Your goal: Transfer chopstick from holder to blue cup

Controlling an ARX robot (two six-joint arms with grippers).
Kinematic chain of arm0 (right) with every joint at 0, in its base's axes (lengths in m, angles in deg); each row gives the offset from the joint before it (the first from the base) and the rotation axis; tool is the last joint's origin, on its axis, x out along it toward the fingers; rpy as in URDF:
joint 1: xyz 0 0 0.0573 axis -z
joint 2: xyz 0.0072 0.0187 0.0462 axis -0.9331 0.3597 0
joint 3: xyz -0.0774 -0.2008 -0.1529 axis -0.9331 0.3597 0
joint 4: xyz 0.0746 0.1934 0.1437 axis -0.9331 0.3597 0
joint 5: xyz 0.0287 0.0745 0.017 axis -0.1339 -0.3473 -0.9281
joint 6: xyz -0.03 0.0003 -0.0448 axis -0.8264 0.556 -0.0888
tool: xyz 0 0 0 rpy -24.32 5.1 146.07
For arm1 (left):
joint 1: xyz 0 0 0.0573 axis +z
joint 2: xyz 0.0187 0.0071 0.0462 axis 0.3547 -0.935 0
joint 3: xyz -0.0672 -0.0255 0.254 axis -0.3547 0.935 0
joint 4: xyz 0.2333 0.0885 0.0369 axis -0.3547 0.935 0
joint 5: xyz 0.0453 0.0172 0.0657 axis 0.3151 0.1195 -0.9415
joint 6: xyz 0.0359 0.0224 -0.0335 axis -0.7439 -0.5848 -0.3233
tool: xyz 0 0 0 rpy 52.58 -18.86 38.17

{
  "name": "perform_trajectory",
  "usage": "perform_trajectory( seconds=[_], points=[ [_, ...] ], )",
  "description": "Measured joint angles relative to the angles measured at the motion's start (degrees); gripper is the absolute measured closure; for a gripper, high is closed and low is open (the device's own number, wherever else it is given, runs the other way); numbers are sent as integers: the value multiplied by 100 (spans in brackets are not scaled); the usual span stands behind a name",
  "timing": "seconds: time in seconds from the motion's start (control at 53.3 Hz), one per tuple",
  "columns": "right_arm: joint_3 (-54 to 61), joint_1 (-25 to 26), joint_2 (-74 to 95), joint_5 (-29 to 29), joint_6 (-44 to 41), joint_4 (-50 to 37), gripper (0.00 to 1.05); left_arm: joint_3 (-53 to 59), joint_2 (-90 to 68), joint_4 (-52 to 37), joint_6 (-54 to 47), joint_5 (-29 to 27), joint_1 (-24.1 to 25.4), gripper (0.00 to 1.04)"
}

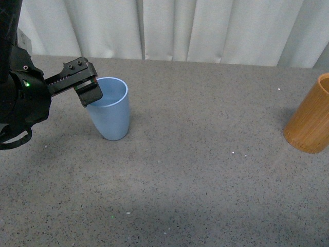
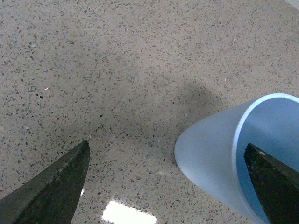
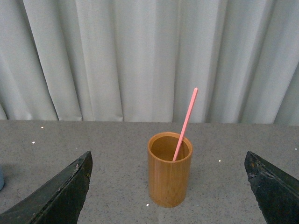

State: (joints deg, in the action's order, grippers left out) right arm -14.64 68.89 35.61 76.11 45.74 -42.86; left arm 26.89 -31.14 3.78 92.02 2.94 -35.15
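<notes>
Evidently the pick has not begun: the chopstick [image 3: 185, 123] leans in the holder [image 3: 169, 182] ahead of the right gripper [image 3: 167, 152], between its spread fingers yet well apart, so it must advance and pinch the shaft, while the left gripper [image 2: 167, 143], also spread, straddles the wall of the blue cup [image 1: 110, 116].

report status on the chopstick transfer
Left gripper open, empty, at rim of blue cup. Right gripper open, facing holder. Chopstick leaning in holder, not yet picked. Nothing seen in the way.
</notes>
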Motion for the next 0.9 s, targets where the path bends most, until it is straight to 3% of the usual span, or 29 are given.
perform_trajectory(
  seconds=[0.188, 0.319, 0.713, 0.9],
  points=[
    [0, 0, 0, 0, 0, 0, 10, -42, -98, 109, -4, -7, 0, 8],
    [0, 0, 0, 0, 0, 0, 10, -59, -142, 140, 4, 20, 0, 36],
    [0, 0, 0, 0, 0, 0, 10, 70, 83, -26, 140, 474, -50, 100],
    [0, 0, 0, -2, 0, 0, 10, 321, 645, -59, 308, 678, -48, 101]
  ],
)
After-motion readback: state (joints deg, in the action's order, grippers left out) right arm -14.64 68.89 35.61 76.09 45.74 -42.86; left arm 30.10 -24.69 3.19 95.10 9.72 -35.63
